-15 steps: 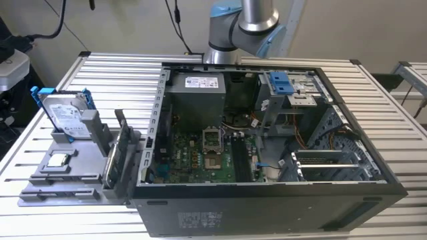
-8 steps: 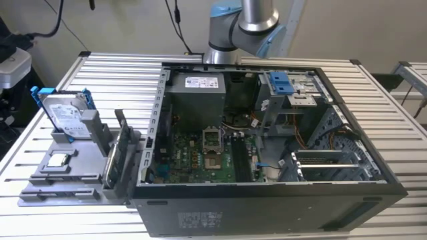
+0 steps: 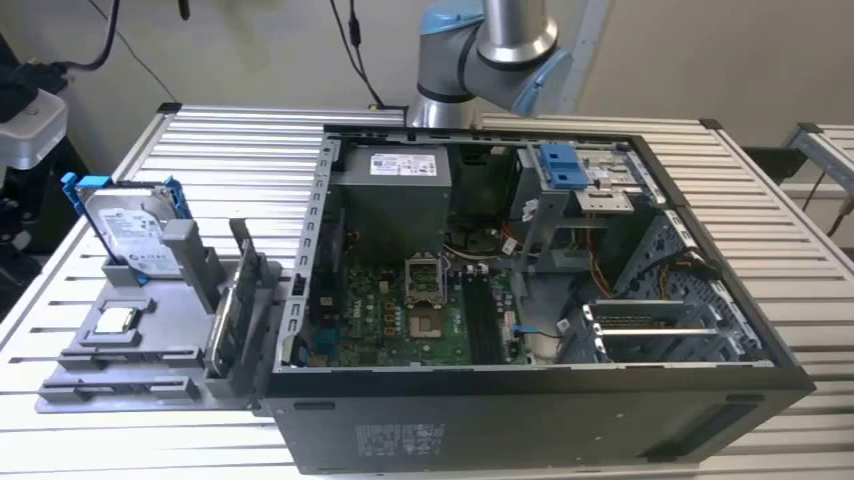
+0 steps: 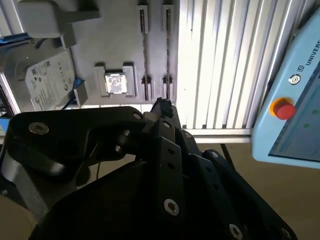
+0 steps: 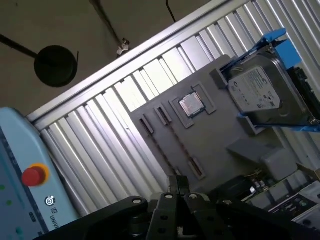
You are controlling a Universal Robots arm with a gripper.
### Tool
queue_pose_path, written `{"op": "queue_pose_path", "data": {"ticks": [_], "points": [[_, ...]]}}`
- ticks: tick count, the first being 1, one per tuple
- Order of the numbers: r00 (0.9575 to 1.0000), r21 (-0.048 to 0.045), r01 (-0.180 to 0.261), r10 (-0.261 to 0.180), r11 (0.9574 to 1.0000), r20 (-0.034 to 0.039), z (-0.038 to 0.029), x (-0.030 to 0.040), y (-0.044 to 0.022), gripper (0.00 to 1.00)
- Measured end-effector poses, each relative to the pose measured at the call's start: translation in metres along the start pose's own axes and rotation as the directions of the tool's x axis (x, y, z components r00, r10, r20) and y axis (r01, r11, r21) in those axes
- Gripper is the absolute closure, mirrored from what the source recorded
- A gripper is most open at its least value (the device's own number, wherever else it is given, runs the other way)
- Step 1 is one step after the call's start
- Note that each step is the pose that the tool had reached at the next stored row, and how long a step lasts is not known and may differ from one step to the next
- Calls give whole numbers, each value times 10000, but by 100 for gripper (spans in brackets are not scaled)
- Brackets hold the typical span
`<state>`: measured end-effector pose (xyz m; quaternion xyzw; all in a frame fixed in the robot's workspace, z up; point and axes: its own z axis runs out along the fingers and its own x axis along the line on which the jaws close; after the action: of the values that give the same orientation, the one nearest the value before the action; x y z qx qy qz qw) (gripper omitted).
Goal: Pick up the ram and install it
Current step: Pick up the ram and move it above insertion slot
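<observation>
Ribbed aluminium table (image 5: 100, 130) carries a grey tray (image 5: 210, 145). We see the ram (image 5: 177, 142) on edge in its slot, just ahead of the claw (image 5: 178, 182), which is closed on nothing. Beyond the ram sit a processor chip (image 5: 190, 105) and a white-labelled hard drive (image 5: 255, 90).

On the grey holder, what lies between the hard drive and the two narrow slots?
A square processor chip in its seat, between the hard drive and the narrow slots, in both wrist views.
</observation>
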<state>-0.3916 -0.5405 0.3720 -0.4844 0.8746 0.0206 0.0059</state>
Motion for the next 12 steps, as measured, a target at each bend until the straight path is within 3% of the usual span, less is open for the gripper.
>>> {"op": "queue_pose_path", "data": {"ticks": [3, 5, 12], "points": [[9993, 77, 379, -380, 9993, 43, 7, -1, -2, 89], [9976, 80, 695, -695, 9975, 42, 12, 0, -1, 89], [9861, 48, 1663, -1663, 9861, 16, 20, 0, -1, 89]]}}
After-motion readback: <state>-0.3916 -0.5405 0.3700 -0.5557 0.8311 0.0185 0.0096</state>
